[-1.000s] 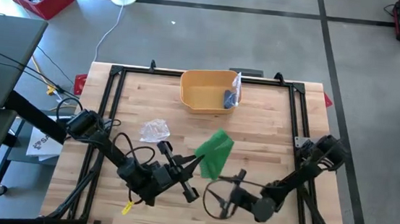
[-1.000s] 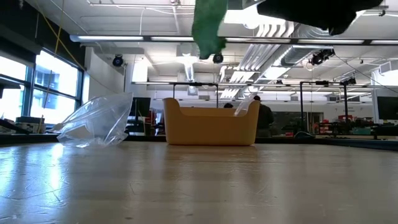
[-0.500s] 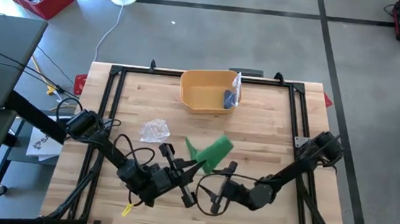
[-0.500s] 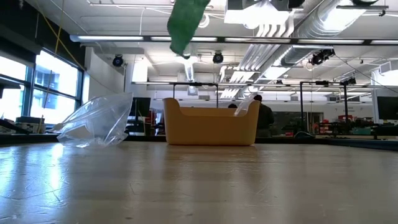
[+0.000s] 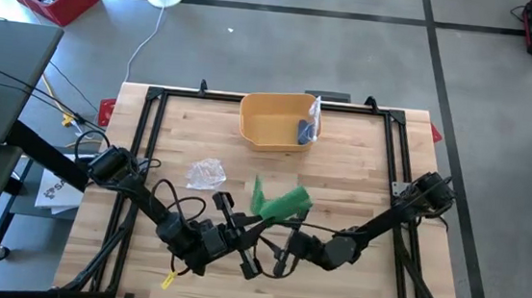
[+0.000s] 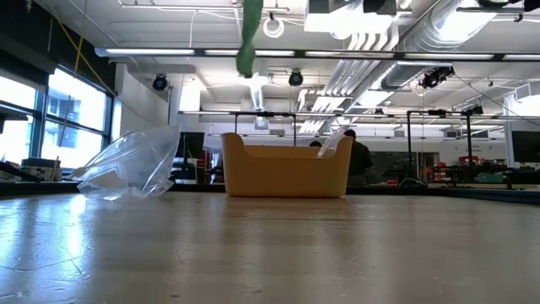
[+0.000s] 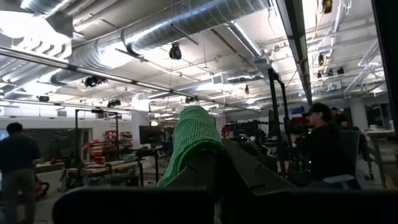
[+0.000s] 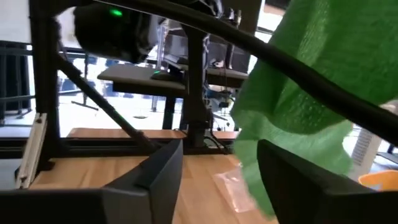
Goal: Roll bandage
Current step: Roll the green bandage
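Low in the high view, left of centre: left gripper (image 5: 251, 227), fingers narrowed and clamped onto the near end of the green bandage (image 5: 279, 202). In the left wrist view, bandage (image 7: 189, 140) pinched between the two dark fingers (image 7: 211, 177), rising up the middle of the frame. Just to the right of it in the high view: right gripper (image 5: 288, 250), lower centre, pointing toward the left one. In the right wrist view, fingers (image 8: 165, 168) parted fairly wide, nothing between them, the bandage (image 8: 311, 81) hanging across the upper right of the frame, close beside one finger; contact impossible to tell. Bandage lifted clear of the wooden table (image 5: 361, 167), spread as a crumpled strip near the middle of the high view, and dangling at top centre of the low view (image 6: 249, 34). Further up, left of the bandage: clear plastic wrapper (image 5: 206, 173), flat on the wood. At the top edge of the table, centre: yellow bin (image 5: 273, 121), with a small blue item (image 5: 304, 130) against its right wall.
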